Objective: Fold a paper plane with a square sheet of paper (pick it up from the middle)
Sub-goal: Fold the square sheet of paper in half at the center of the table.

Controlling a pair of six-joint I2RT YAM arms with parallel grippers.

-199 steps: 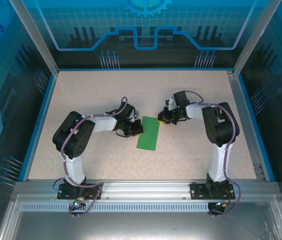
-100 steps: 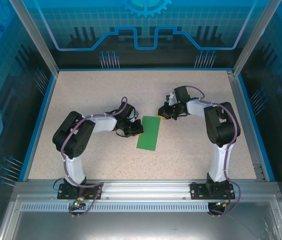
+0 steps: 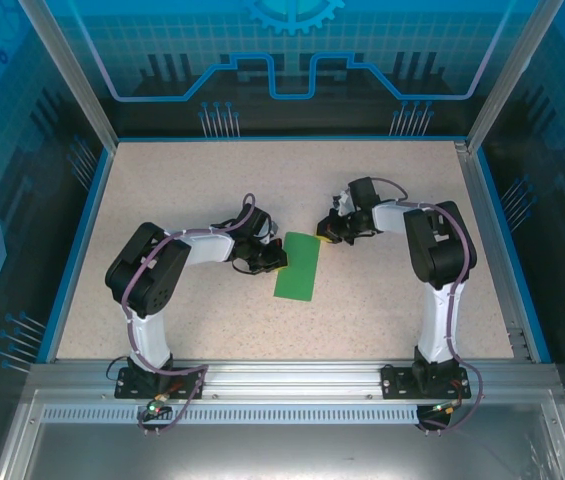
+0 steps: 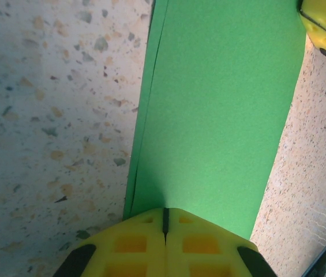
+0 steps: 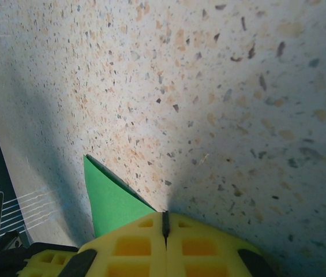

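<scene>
— top external view: where is the square sheet of paper (image 3: 298,266)?
— flat on the speckled desk (image 3: 192,180), between the two arms. it is bright green and doubled over into a narrow rectangle; the left wrist view shows two layered edges along one long side.
— and the left claw (image 3: 274,260)?
— clenched, tips at the paper's left long edge.
— the right claw (image 3: 330,236)?
— clenched too, its yellow fingertips (image 5: 134,242) over the sheet's far right corner. whether either pinches the paper cannot be told.
</scene>
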